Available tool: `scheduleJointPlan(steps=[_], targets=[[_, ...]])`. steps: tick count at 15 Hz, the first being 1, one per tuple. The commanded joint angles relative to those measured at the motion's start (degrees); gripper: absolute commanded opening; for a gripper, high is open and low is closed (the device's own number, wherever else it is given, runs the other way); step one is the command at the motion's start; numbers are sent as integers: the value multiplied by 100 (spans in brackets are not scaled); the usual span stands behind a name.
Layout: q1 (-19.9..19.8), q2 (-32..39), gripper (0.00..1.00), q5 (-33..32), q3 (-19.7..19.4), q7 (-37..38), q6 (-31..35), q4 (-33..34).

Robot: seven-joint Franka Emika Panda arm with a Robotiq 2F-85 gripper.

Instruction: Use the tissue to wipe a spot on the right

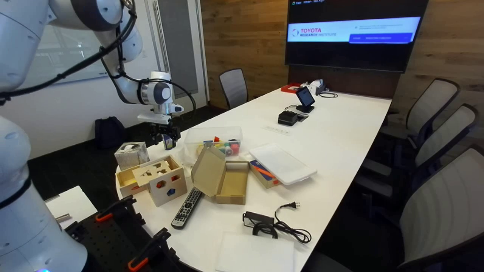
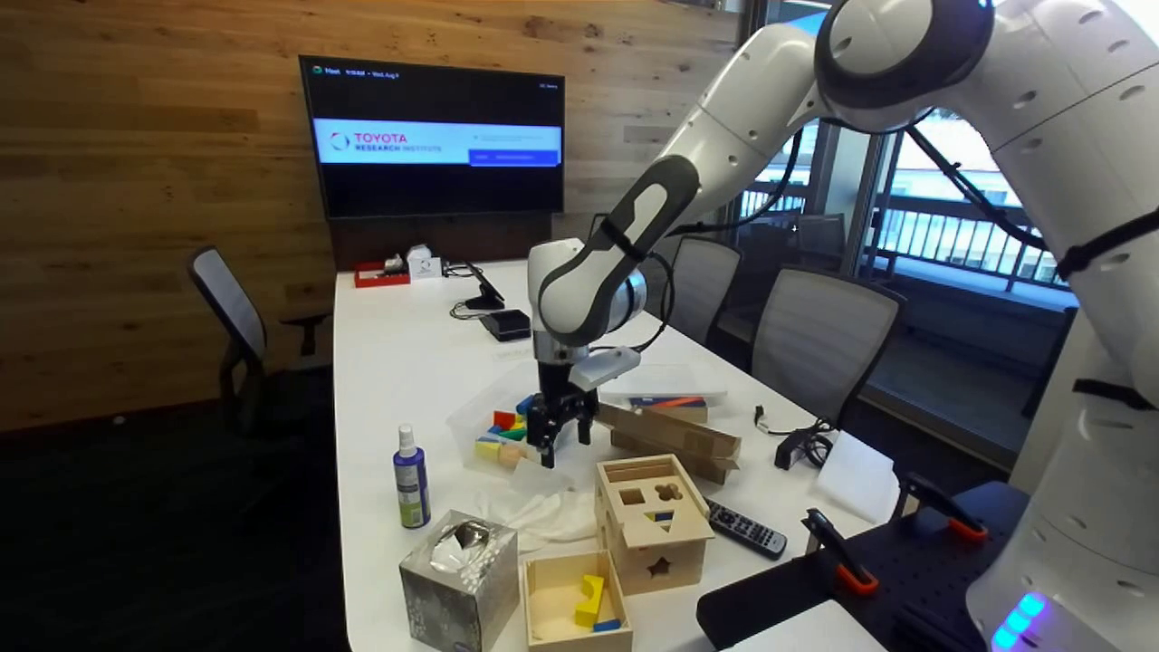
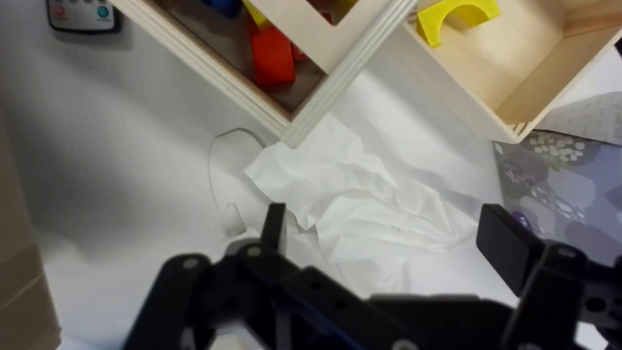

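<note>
Tissue lies crumpled; screen reads "TOYOTA RESEARCH INSTITUTE".

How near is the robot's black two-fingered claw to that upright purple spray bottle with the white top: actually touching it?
Apart. In an exterior view, white tabletop shows between the black gripper and the spray bottle; their outlines do not meet.

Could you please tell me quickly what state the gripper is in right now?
Gripper: open, holding nothing; the crumpled tissue shows between its spread fingers in the wrist view.
</note>
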Motion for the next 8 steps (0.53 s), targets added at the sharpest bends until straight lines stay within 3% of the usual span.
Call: scheduleJointPlan(steps=[1,8], targets=[[249,766,100,-78,-260,247,-151,820],[221,1709,100,-49,-290,-41,8,1555]])
